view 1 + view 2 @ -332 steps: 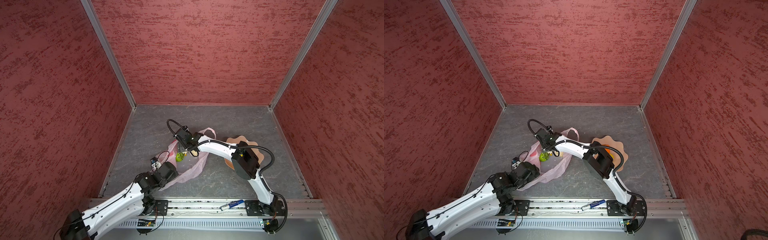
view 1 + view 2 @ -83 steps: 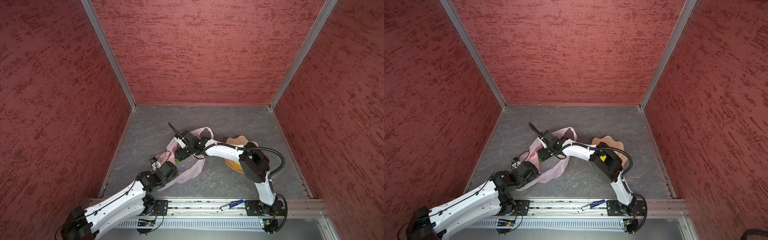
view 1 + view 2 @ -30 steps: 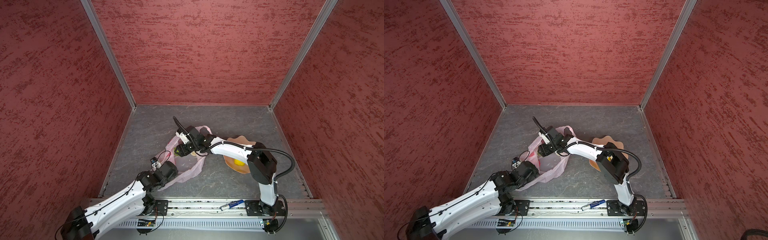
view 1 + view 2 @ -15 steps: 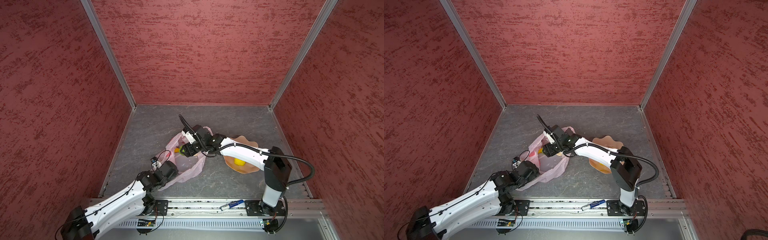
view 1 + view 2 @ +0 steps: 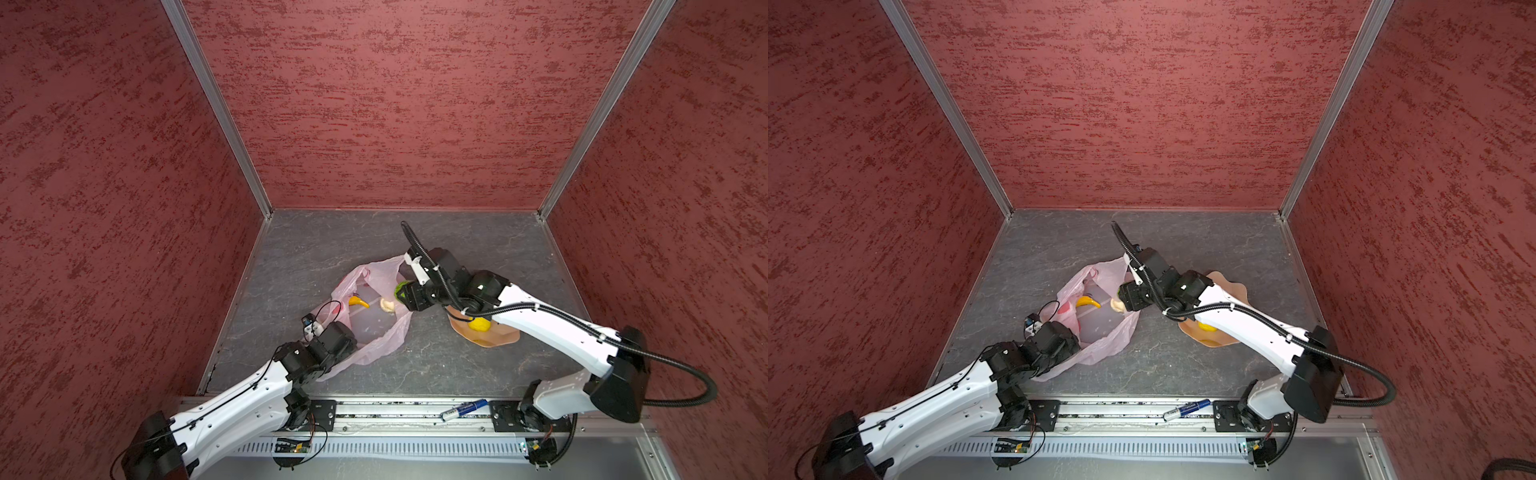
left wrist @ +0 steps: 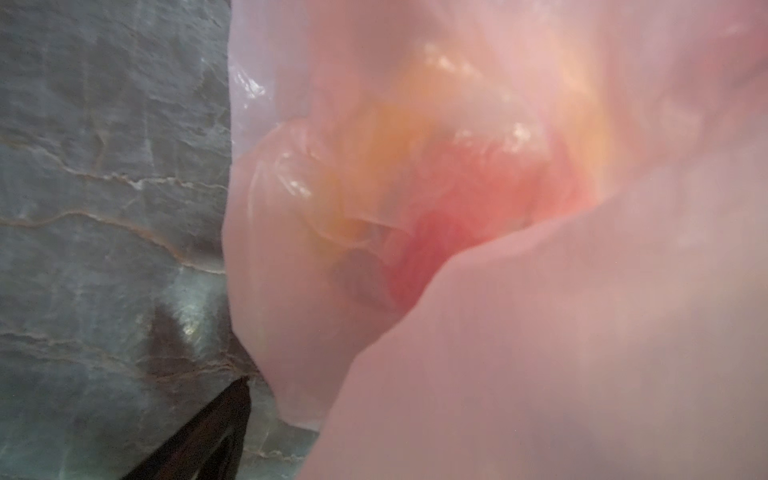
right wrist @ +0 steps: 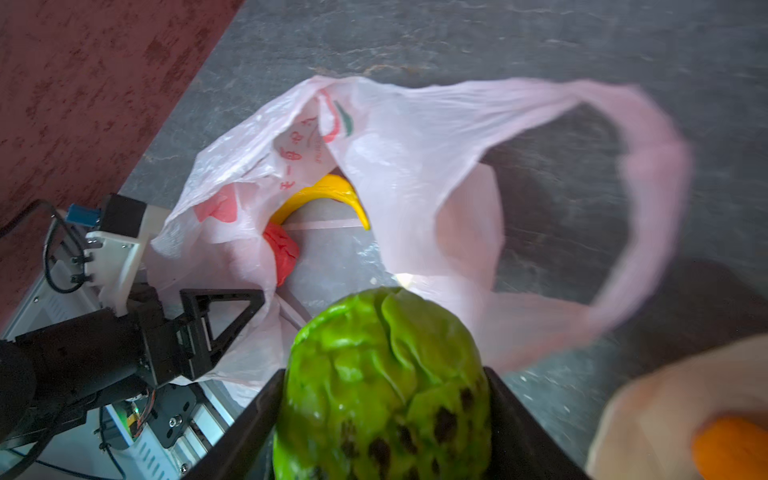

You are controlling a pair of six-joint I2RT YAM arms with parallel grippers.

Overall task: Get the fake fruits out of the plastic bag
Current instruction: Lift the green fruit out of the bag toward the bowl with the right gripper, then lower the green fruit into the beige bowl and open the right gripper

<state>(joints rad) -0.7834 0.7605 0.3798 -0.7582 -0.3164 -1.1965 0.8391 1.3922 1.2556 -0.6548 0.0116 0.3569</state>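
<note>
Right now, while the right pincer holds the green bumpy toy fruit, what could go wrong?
1. The green bumpy toy fruit sticks far out beyond the right pincer, so it may slip before reaching the peach petal-edged bowl.
2. The loop handle of the thin pink plastic bag is close beside that pincer and might snag.
3. The left pincer stands open at the bag, so the bag seems unclamped and may shift.
</note>
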